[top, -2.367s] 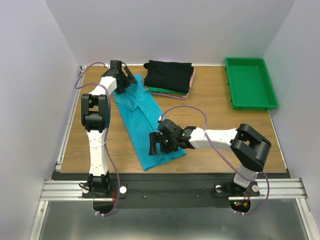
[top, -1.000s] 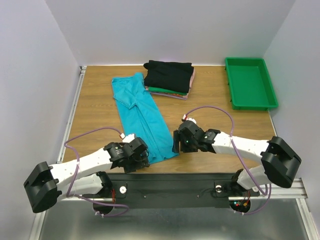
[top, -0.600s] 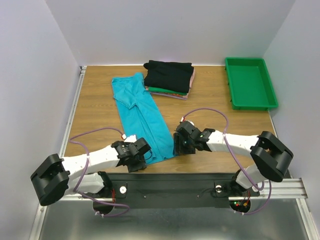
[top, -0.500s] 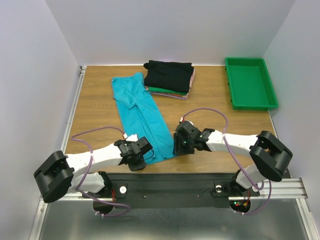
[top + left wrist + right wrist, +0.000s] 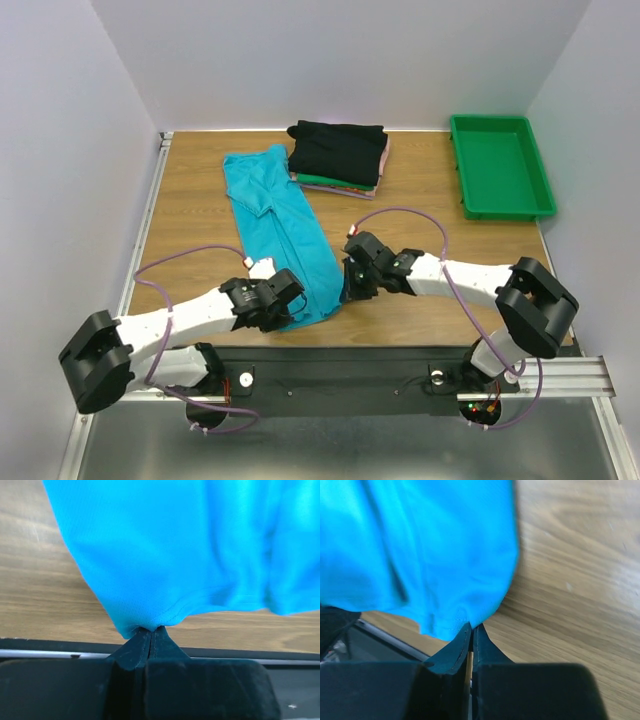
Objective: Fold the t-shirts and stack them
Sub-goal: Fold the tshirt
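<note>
Over the last second both arms have drawn in and snapped shut on the near hem: the left claw (image 5: 151,630) pinches one corner of the teal t-shirt (image 5: 283,225), the right claw (image 5: 471,628) the other. The shirt runs lengthwise up the table (image 5: 190,220) toward the folded stack (image 5: 338,152). Thin, limp, light cloth: it should sag between pinches, so the hem corners look the right hold.
</note>
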`<state>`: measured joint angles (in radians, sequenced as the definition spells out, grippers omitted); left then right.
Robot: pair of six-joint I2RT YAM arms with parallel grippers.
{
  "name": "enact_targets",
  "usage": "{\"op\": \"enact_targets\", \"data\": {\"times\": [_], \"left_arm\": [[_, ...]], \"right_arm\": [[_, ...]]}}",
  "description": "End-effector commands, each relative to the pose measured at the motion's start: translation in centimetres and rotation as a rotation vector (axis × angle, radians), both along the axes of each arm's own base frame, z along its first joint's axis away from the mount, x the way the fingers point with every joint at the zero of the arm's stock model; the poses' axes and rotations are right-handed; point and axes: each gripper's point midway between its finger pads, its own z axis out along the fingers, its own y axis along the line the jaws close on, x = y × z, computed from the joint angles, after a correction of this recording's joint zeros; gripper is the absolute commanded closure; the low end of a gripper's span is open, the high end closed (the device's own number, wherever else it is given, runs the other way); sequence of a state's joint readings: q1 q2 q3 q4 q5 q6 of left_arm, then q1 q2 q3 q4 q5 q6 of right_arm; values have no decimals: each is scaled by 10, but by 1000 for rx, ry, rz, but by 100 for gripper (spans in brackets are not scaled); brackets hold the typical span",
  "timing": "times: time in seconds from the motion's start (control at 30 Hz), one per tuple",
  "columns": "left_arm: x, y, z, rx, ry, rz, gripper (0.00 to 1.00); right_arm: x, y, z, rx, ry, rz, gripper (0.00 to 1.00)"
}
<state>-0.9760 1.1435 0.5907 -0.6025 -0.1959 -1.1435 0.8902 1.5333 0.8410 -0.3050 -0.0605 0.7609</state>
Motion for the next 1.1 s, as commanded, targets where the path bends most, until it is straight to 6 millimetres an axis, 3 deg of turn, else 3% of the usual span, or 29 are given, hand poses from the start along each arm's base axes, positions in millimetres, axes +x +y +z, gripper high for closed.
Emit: {"op": "enact_targets", "data": {"times": [0.0, 0.17, 0.2, 0.27, 0.3, 0.4, 0.43, 0.5, 0.57, 0.6, 0.63, 0.67, 0.7, 0.83, 0.9, 1.0, 1.03, 1.07], "left_arm": [[27, -2, 32, -55, -174, 56, 100], [52, 8, 53, -67, -282, 134, 100], [61, 14, 56, -66, -299, 168, 100], [80, 15, 66, -87, -352, 184, 100], [93, 23, 72, -96, -375, 225, 100], [121, 23, 90, -138, -450, 218, 100], [133, 29, 93, -138, -469, 251, 100], [146, 37, 97, -108, -487, 256, 100], [163, 47, 104, -71, -495, 295, 100], [168, 51, 106, -52, -503, 296, 100], [178, 53, 114, -55, -525, 311, 100], [186, 61, 112, -42, -521, 334, 100], [192, 62, 114, -39, -531, 324, 100], [215, 73, 111, -43, -527, 344, 100], [224, 85, 103, -28, -506, 367, 100], [238, 90, 98, -39, -501, 365, 100], [244, 94, 94, -43, -493, 379, 100], [248, 95, 94, -45, -492, 375, 100]], "right_arm": [[29, 33, 42, 101, -119, 40, 99], [57, 53, 64, 114, -203, 37, 100], [69, 59, 77, 123, -244, 21, 100], [87, 60, 78, 92, -286, -10, 100], [100, 65, 91, 103, -322, -30, 100], [128, 67, 93, 93, -342, -61, 100], [144, 71, 108, 114, -373, -82, 100], [160, 75, 104, 94, -390, -79, 100], [180, 81, 116, 103, -430, -79, 100], [186, 83, 118, 102, -438, -77, 99], [193, 85, 106, 85, -429, -76, 100], [204, 89, 118, 101, -457, -76, 99], [210, 89, 116, 95, -461, -81, 100], [245, 86, 105, 66, -480, -106, 100], [254, 93, 112, 90, -493, -84, 99], [267, 97, 98, 78, -488, -67, 100], [273, 100, 105, 90, -506, -66, 100], [277, 101, 95, 76, -503, -56, 100]]}}
